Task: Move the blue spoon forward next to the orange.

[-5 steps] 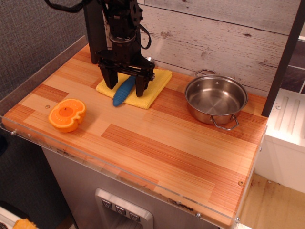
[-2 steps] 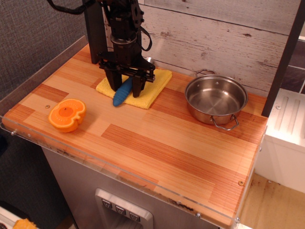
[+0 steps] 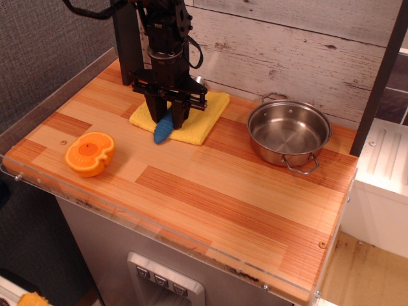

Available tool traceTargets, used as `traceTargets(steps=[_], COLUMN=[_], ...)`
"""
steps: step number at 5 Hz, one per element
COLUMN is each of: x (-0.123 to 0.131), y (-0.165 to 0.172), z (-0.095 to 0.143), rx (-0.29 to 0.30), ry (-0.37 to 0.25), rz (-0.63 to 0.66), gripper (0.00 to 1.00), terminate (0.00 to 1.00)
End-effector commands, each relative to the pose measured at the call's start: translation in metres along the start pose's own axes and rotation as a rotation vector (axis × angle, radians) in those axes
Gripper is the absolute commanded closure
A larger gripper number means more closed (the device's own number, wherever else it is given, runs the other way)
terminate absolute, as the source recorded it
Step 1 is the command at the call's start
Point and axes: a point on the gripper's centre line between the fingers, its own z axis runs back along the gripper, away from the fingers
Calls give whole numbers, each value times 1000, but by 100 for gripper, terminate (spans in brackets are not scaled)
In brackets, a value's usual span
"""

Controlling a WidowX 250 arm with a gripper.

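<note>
**One spoon clamped at the cloth, upper left of frame**

One blue spoon (image 3: 164, 129) shows only as a thick, ribbed blue handle; its rounded lower end points toward the lower left. The metal bowl is hidden behind the gripper (image 3: 167, 113), so its condition cannot be reported. The handle lies tilted, its lower tip at the front edge of the yellow cloth (image 3: 201, 113), upper end running up between the fingers.

The black jaws stand narrow, drawn in against either side of the handle near its upper part, and appear to hold it. Whether the spoon rests on the cloth or is raised clear of it cannot be told from this view. The arm descends vertically from the top of the frame directly above the cloth.

The orange (image 3: 90, 153) sits at the left of the frame, near the front left corner of the wooden table (image 3: 229, 197), cut face upward with a small dark centre mark and a lobed outline. It lies well apart from the spoon, lower and further left.

The steel pot (image 3: 289, 134) stands at the right of centre, upright, with two loop handles. Its interior shows bare metal only. It lies apart from the cloth.
</note>
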Motion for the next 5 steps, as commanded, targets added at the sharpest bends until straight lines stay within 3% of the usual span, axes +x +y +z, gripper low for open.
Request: traceTargets(steps=[1, 2, 3, 5], x=[2, -11, -30, -74], y=[12, 16, 7, -47], z=[42, 76, 96, 69], rx=[35, 44, 43, -50], ry=[-102, -203, -238, -129], rz=[15, 37, 19, -77], gripper=[100, 100, 100, 100], terminate=[0, 0, 0, 0])
